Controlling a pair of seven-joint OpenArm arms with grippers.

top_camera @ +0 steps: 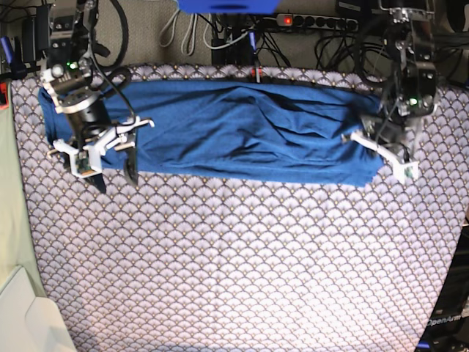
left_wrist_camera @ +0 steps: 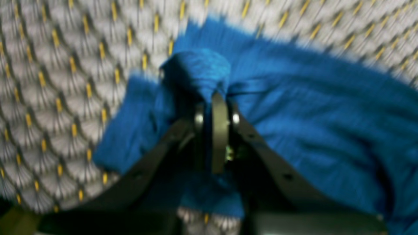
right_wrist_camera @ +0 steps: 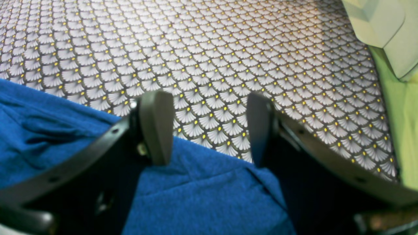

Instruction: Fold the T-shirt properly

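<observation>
The blue T-shirt [top_camera: 242, 132] lies as a long band across the far part of the table. My left gripper [left_wrist_camera: 212, 98] is shut on a bunched fold of the T-shirt [left_wrist_camera: 310, 114]; in the base view this gripper [top_camera: 377, 158] sits at the shirt's right end. That wrist view is blurred. My right gripper [right_wrist_camera: 209, 127] stands open over the near edge of the T-shirt [right_wrist_camera: 202, 192], with the shirt's edge and cloth pattern in view between its fingers [right_wrist_camera: 156, 127]. In the base view the right gripper [top_camera: 115, 176] hangs at the shirt's left end.
A grey scallop-patterned tablecloth [top_camera: 242, 257] covers the whole table. A pale green and cream object [top_camera: 22, 315] sits off the near left corner, also the pale object [right_wrist_camera: 385, 26] in the right wrist view. Cables and a power strip [top_camera: 315, 20] run behind the far edge.
</observation>
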